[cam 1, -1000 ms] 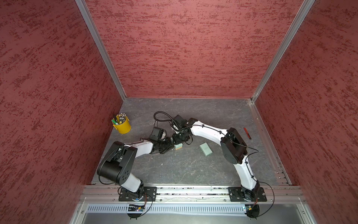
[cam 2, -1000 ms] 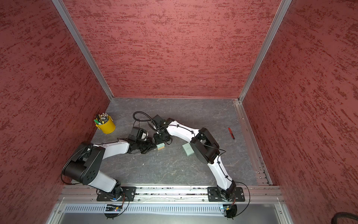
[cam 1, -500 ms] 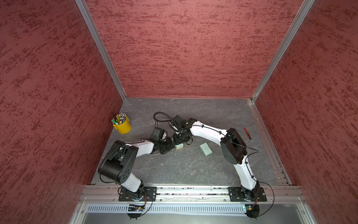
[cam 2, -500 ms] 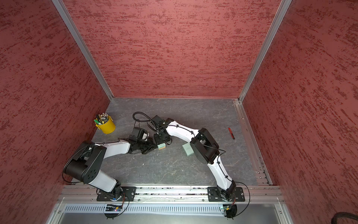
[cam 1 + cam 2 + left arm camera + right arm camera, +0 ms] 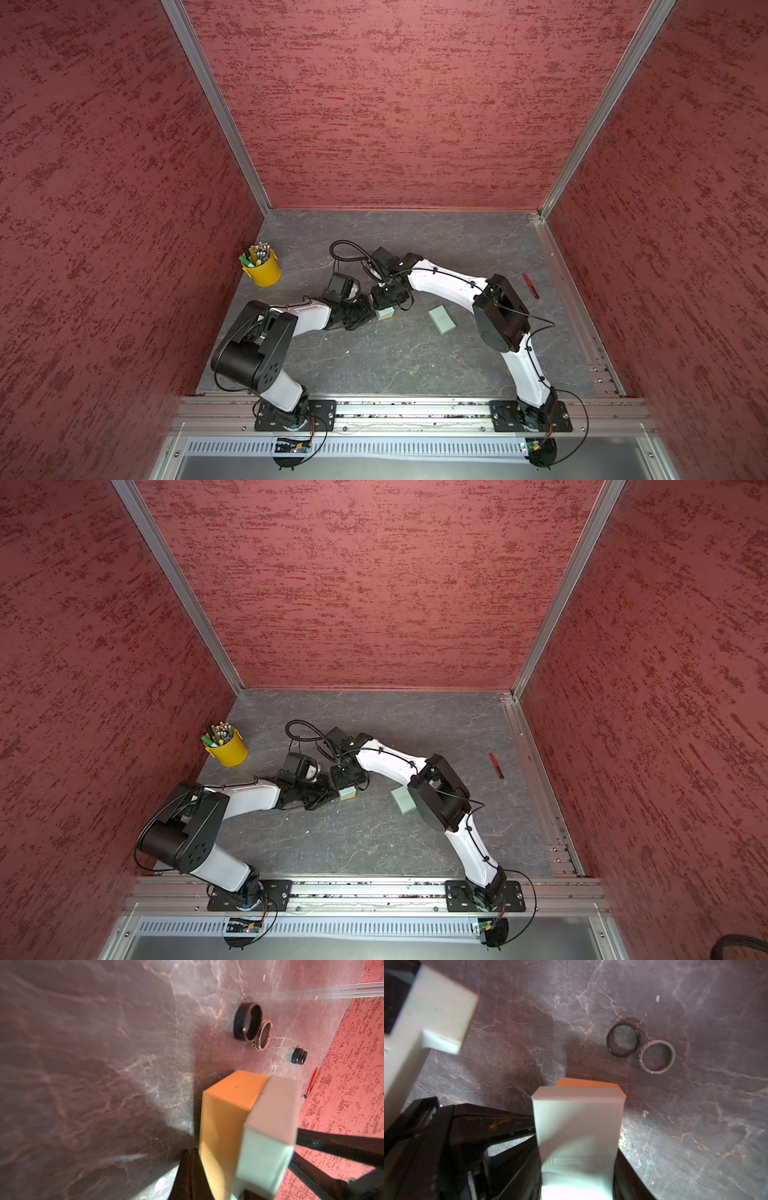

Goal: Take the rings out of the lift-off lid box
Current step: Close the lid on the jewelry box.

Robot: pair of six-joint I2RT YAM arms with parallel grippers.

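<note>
Mint-green with an orange part, the box [image 5: 577, 1122] is grasped in the right claw [image 5: 577, 1174], with black fingers [image 5: 625, 1184] at its sides. Whether the box touches the table [image 5: 374, 365] I cannot tell. The left claw [image 5: 190, 1155] is clenched on nothing, its fingers pressed together and their tips just beside the orange face of the box. The rings [image 5: 239, 1022] lie outside the box, on the bare table near it. A black ring [image 5: 609, 1041] and a grey ring [image 5: 671, 1056] lie flat, just beside each other. A little farther off, in the left wrist view, is a dark stack [image 5: 299, 1056] that looks like two more, though it is too small to be sure. In both top views the rings are too small to find, and the two claws meet at the box in the middle of the table. The lid [image 5: 441, 319] lies flat, apart from the box, near the right arm's elbow. A yellow cup [image 5: 262, 270] of pens stands by the left wall, and a red pen [image 5: 530, 285] lies near the right rail.
</note>
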